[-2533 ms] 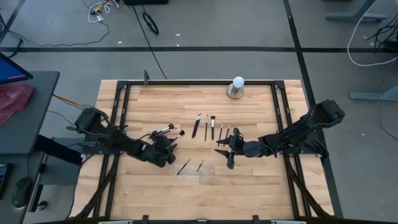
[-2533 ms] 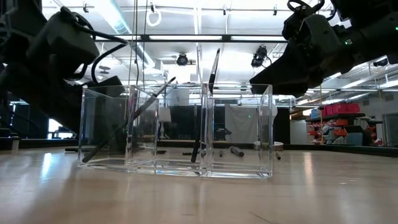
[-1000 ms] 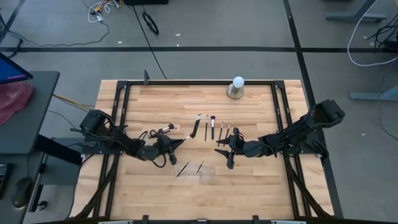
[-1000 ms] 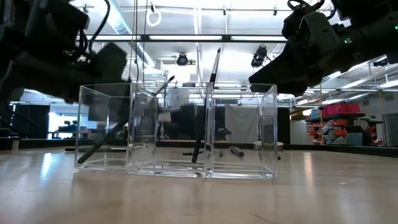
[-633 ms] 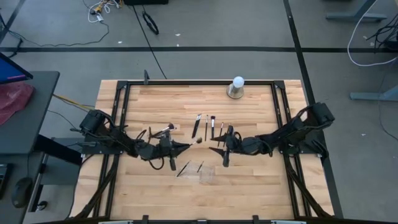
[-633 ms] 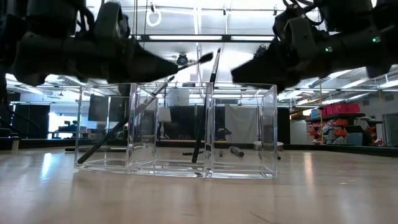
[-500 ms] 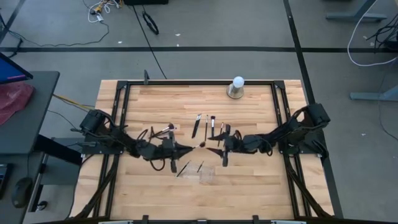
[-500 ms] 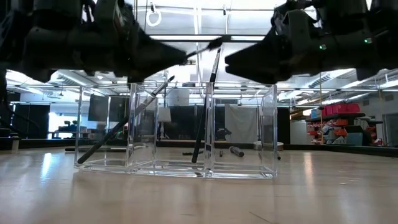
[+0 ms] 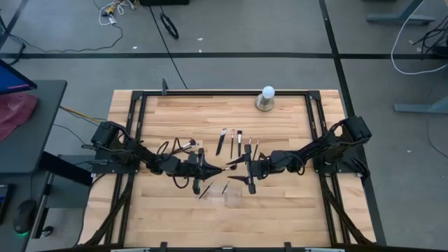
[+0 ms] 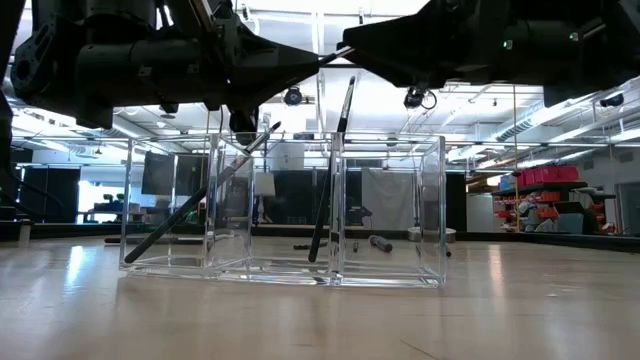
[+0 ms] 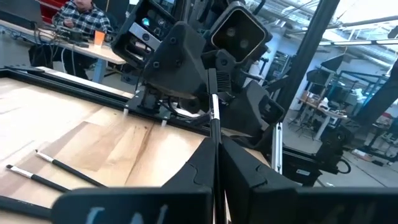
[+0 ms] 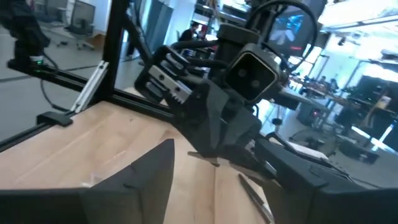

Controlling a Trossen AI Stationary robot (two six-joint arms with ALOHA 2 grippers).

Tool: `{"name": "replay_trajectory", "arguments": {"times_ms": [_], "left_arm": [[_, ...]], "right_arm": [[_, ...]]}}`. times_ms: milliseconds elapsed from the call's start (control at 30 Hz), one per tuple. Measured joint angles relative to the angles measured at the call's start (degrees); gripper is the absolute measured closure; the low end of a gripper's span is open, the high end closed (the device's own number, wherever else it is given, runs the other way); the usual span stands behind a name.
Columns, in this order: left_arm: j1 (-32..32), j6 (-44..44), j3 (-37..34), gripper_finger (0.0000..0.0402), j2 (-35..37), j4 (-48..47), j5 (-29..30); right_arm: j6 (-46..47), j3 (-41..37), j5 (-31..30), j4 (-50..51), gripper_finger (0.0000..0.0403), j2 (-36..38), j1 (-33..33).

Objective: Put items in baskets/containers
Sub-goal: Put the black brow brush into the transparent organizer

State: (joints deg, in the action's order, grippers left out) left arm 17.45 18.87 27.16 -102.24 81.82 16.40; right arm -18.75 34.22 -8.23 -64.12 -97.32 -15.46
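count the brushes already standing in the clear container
2 in the clear container: a leaning brush in its left part and a steeper brush near its middle. None looks hidden. The left gripper holds another brush above the table.

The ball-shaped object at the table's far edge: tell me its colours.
The ball is white, on a grey base. The high view shows it best.

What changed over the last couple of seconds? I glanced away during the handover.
The left gripper lifted a brush off the table and carried it toward the middle; the right gripper, open, moved in to meet it. The container, its two brushes and the loose row stayed put.
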Motion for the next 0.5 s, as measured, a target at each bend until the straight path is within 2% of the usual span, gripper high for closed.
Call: {"name": "replay_trajectory", "arguments": {"times_ms": [233, 500], "left_arm": [[0.02, 0.02, 0.00, 0.0385, 0.00, -0.05, -0.86], [0.09, 0.00, 0.00, 0.0385, 0.00, 0.07, -1.44]], "right_arm": [[0.11, 0.00, 0.31, 0.90, 0.0238, 0.02, -0.07], [0.24, 0.00, -0.09, 0.89, 0.0351, 0.28, -1.62]]}}
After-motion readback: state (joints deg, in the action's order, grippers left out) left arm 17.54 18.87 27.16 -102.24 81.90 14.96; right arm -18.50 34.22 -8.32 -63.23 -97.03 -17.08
